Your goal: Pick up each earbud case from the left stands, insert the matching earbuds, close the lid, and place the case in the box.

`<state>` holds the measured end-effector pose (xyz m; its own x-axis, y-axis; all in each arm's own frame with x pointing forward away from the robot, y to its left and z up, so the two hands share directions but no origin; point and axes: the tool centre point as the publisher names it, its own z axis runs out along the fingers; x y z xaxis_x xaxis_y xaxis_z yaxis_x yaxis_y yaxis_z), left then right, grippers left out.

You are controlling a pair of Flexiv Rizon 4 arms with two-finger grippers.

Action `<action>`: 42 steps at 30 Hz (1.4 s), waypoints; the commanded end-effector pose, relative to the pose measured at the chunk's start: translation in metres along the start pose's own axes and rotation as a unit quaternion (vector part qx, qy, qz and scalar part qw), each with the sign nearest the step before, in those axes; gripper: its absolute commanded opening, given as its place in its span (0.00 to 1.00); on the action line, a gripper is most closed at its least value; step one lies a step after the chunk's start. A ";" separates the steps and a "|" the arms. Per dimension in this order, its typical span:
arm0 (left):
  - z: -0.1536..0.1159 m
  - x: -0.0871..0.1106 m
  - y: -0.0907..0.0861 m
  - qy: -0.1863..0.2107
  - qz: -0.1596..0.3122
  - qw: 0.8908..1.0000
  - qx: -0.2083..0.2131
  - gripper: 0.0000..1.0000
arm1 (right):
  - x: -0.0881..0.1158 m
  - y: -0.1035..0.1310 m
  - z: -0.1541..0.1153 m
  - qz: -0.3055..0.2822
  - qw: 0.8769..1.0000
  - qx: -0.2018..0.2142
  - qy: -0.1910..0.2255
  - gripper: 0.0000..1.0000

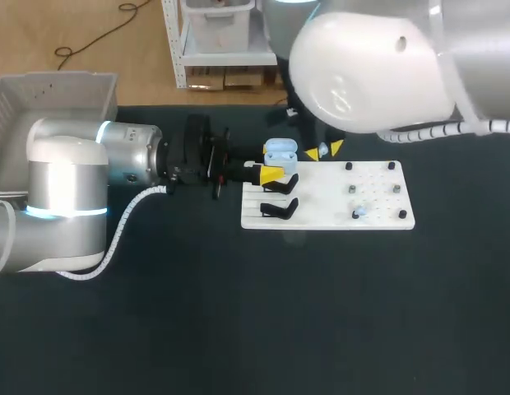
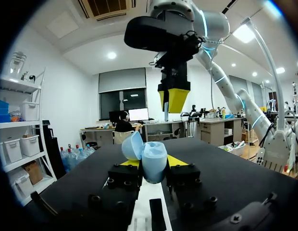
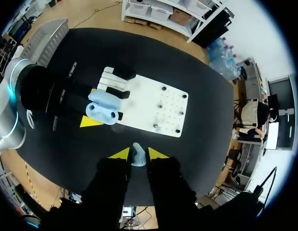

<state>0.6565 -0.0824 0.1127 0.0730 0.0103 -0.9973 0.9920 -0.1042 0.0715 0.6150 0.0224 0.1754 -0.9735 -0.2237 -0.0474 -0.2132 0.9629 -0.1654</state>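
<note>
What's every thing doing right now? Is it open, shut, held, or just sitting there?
earbud case: lid open, held off its stand.
left gripper: shut on the earbud case.
right gripper: shut on the earbud.
earbud: pinched between the fingers, not in the case.
other earbud: lying on the white board.
front black stand: empty.

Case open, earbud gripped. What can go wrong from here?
1. The right tool pinches the earbud by a small part, so it may slip or twist during insertion.
2. The case, held in the left tool, has its lid open beside the cavity; a descending finger might knock it.
</note>
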 end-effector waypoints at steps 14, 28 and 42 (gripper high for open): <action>0.000 0.000 -0.002 0.000 0.001 1.000 -0.002 0.00 | -0.010 0.013 -0.012 0.100 0.994 -0.002 0.041 0.00; 0.010 0.005 -0.010 0.000 0.009 1.000 0.003 0.00 | -0.015 0.025 -0.012 0.236 0.967 -0.052 0.082 0.00; 0.017 0.012 -0.013 0.002 0.005 1.000 0.001 0.00 | -0.012 0.027 -0.004 0.238 0.965 -0.048 0.102 0.00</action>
<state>0.6439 -0.0973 0.1001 0.0806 0.0121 -0.9967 0.9905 -0.1124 0.0788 0.6204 0.0517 0.1750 -0.9571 0.2717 0.1009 0.2645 0.9611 -0.0794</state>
